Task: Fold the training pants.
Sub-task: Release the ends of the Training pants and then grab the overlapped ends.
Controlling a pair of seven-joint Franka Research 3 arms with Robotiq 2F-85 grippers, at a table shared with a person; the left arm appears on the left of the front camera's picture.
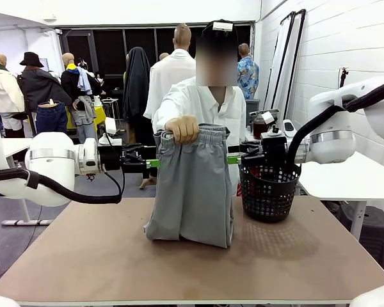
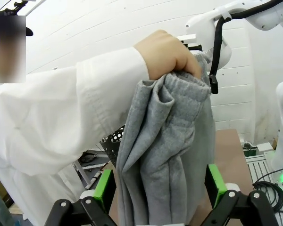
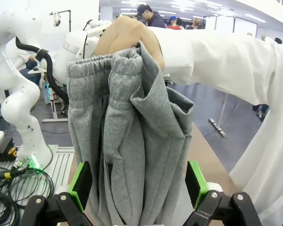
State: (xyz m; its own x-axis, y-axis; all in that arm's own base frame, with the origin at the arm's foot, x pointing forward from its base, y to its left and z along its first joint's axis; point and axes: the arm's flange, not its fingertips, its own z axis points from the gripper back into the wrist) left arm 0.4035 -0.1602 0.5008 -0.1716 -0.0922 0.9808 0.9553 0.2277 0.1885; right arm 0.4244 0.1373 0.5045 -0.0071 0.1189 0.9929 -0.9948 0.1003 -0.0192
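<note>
Brown table point(image 1: 83, 256) under training pants point(image 1: 195, 192), black basket point(image 1: 269, 195)

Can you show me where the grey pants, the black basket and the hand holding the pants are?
training pants point(image 1: 195, 192), front view, middle of the hanging fabric.
black basket point(image 1: 269, 195), front view, its mesh wall.
person's hand point(image 1: 182, 130), front view, the knuckles.

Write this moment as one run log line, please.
training pants: hanging from person's hand, lower end on table | left fingers: open, pants between | right fingers: open, pants between
</note>
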